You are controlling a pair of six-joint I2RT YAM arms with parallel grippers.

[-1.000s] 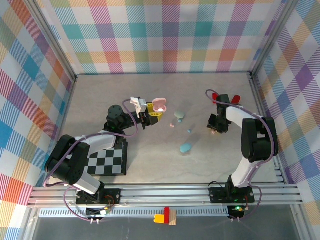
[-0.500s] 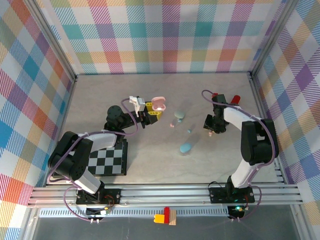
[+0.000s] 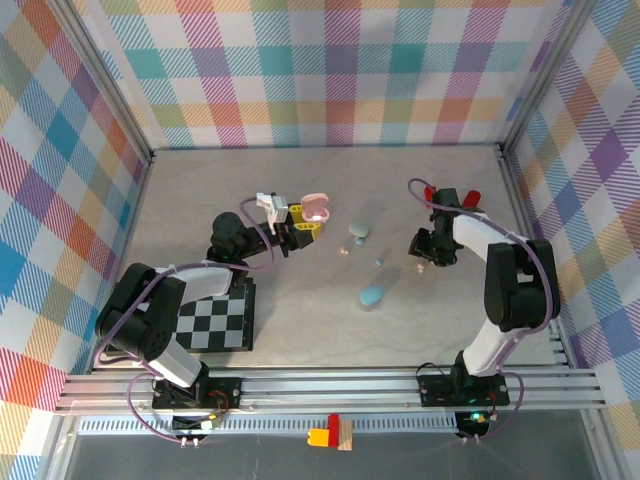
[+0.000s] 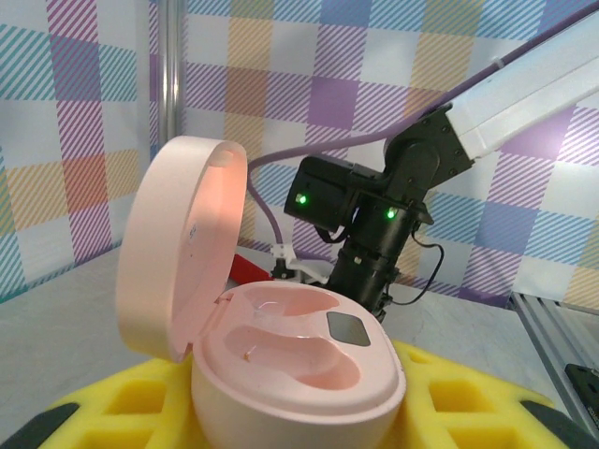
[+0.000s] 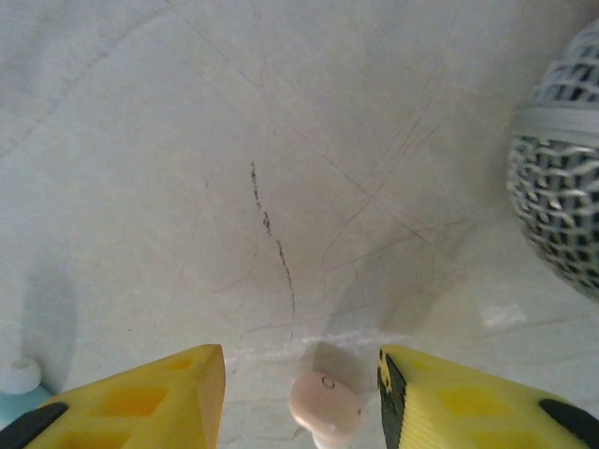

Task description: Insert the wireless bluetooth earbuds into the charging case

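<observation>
Firmly, the pink case (image 4: 281, 351) is clamped by the left gripper (image 4: 292, 416). An earbud (image 5: 325, 404) is straddled by the spread right gripper (image 5: 299, 376).

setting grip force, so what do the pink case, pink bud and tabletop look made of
pink case: smooth moulded plastic by the look, satin, soft sheen on the open lid. pink bud: likely similar plastic, rounded, slightly glossy. tabletop: hard pale grey sheet, matte, finely scratched; laminate or stone, cannot tell.
</observation>
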